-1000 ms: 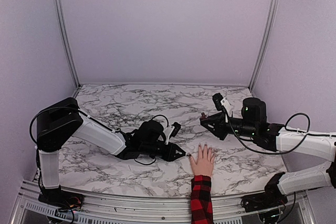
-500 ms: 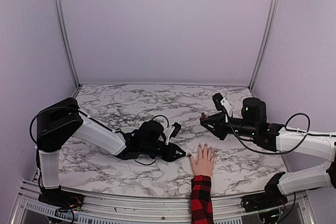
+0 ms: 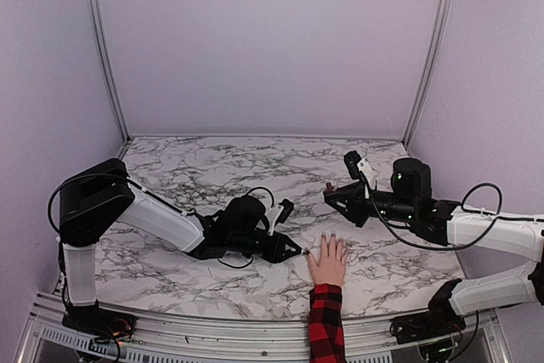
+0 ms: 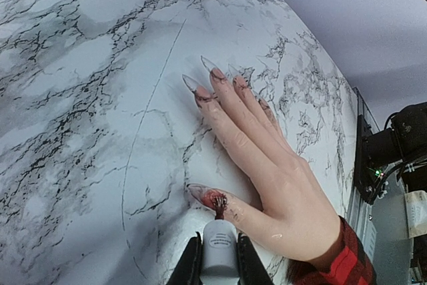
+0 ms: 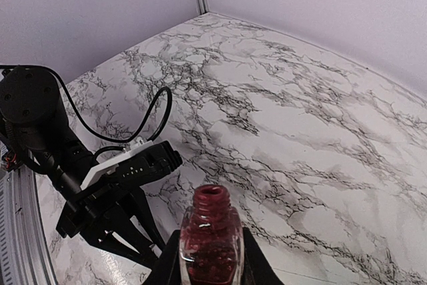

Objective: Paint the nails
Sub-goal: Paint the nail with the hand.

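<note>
At near table (image 3: 170,282) edge: plaid sleeve (image 3: 325,329) comes in, pale hand (image 3: 328,263) lies flat, palm down, fingers spread. I judge the spread is there so each nail can be reached on its own. the nails (image 4: 215,73) are long, pointed and mostly clear, tips aimed away from the arm bases, with thin red smears near the cuticle on a few.

Just left of the hand: left gripper (image 4: 219,262), low and slanting down toward the tabletop, jaws pinched narrow on brush cap (image 4: 219,246). Bristles touch the base of the thumbnail (image 4: 199,193), red blob there. The low angle probably lets the brush stroke along the nail.

Step judged: coating the thumb. The four finger nails look barely covered, so plenty is left.

Risk: some red sits on skin beside the thumbnail, more smear likely.

Further back, right side: right gripper (image 5: 212,266) clamped tight on polish bottle (image 5: 212,235), neck open, upright, lifted off the table, well apart from the hand. Upright likely so nothing spills, and near enough for a re-dip.

Beyond: marble runs to back wall (image 3: 272,40).
</note>
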